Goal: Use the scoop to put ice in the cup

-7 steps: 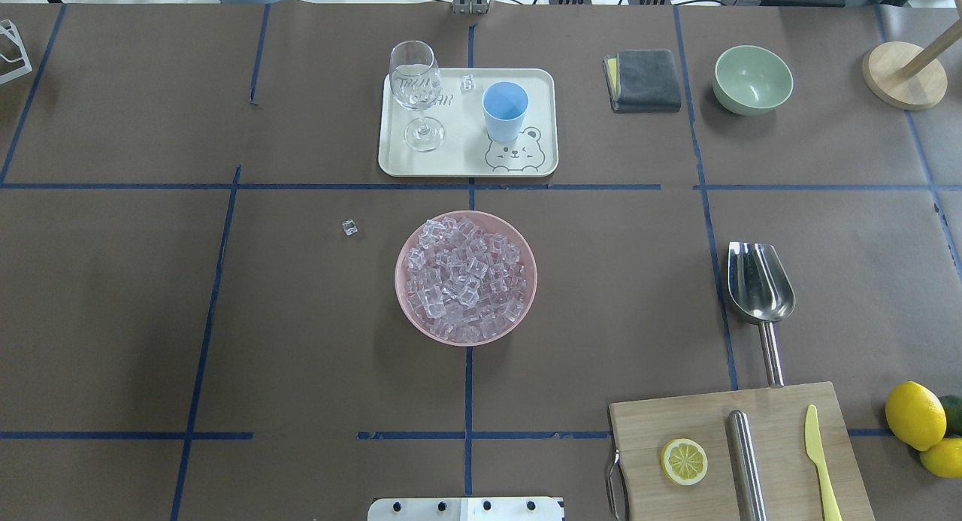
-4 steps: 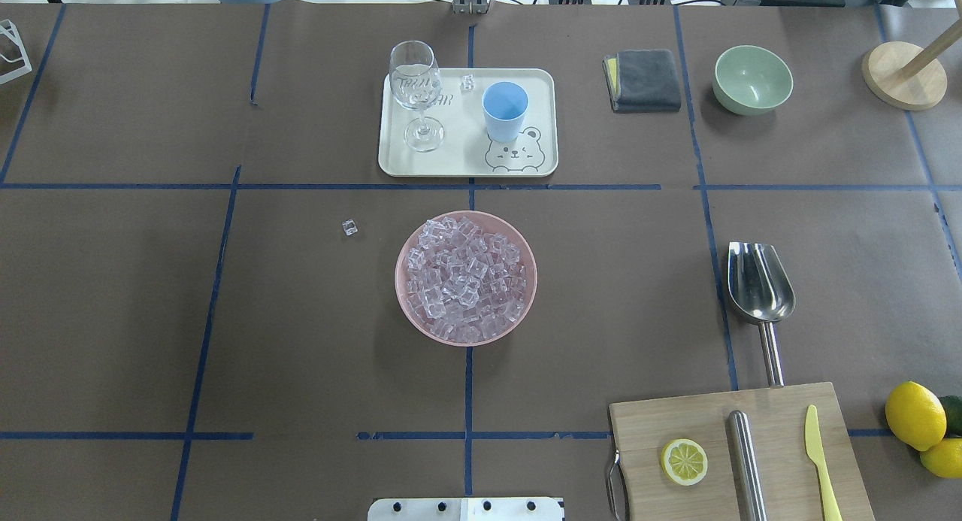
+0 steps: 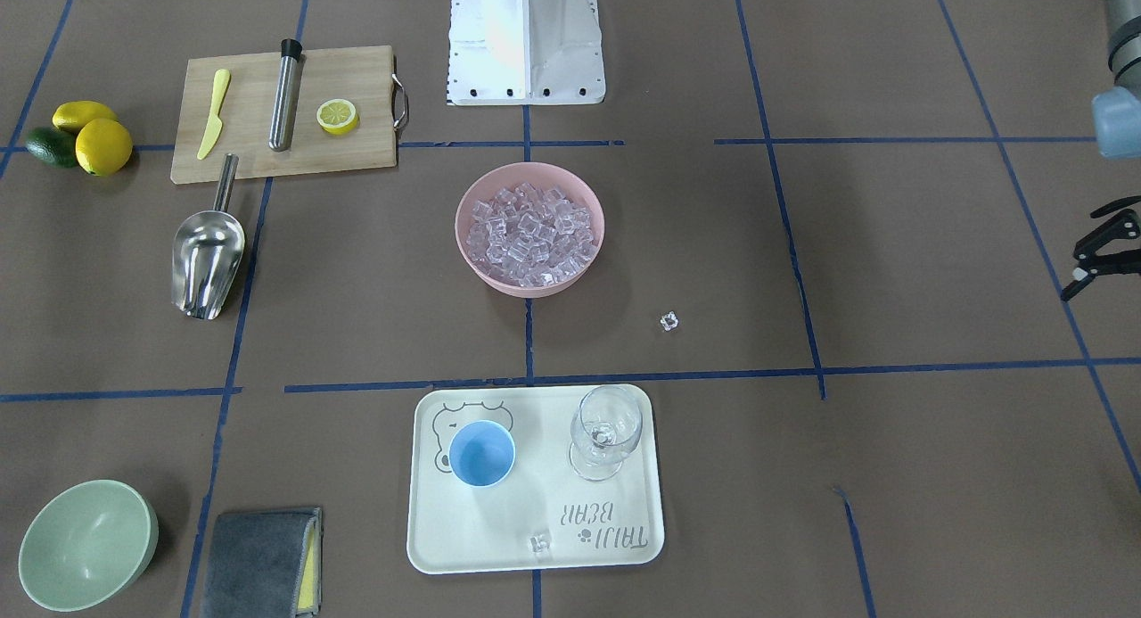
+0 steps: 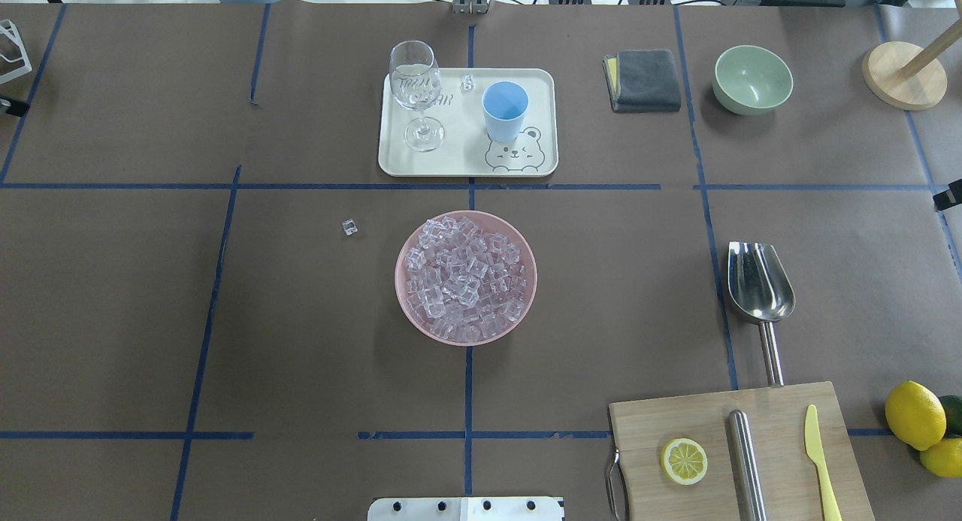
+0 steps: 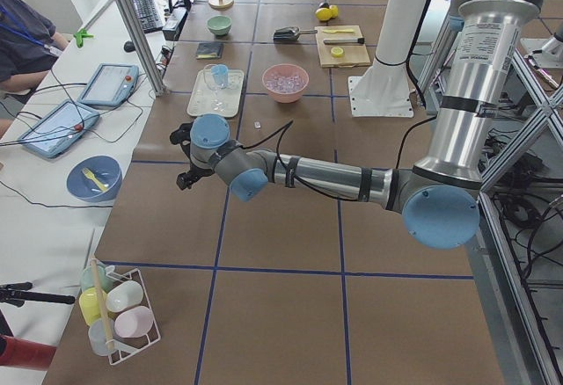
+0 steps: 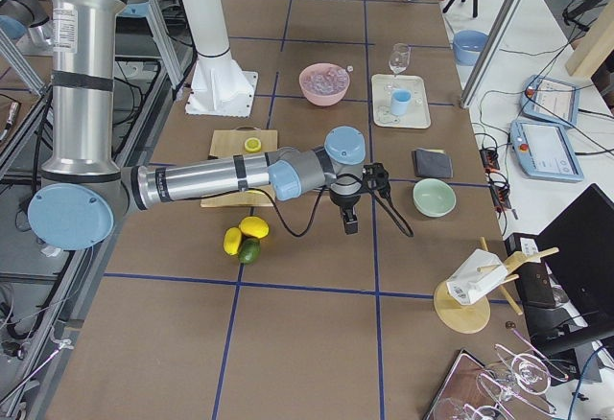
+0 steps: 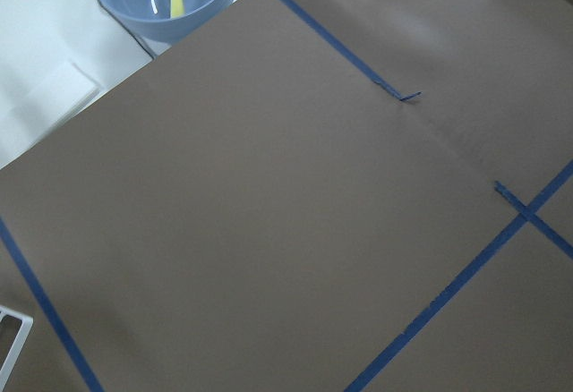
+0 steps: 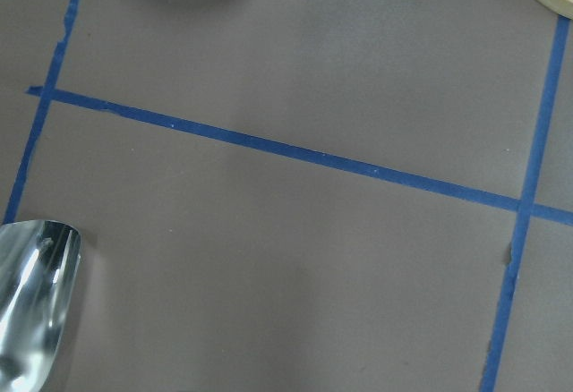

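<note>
The ice [image 4: 466,277] fills a pink bowl [image 4: 399,280] at the table's middle. One loose cube [image 4: 349,227] lies to the bowl's left and another [image 4: 467,83] on the tray [image 4: 458,164]. The light-blue cup [image 4: 504,111] stands upright on that tray. The steel scoop [image 4: 759,280] lies flat at the right, handle toward the cutting board; its trough shows in the right wrist view [image 8: 31,311]. My left gripper [image 3: 1080,254] hangs open and empty at the far left edge. My right gripper [image 6: 360,199] is right of the scoop; only a sliver [image 4: 948,198] shows overhead, but it is open.
A stemmed glass [image 4: 415,92] stands on the tray beside the cup. A cutting board [image 4: 654,431] holds a steel cylinder [image 4: 746,461], a lemon slice and a yellow knife. Lemons [image 4: 913,414], a green bowl [image 4: 752,79] and a grey cloth [image 4: 643,80] lie at the right.
Both grippers have come in to the table's edges: a tip now shows at the overhead view's left edge and one at its right edge. Objects have not moved.
</note>
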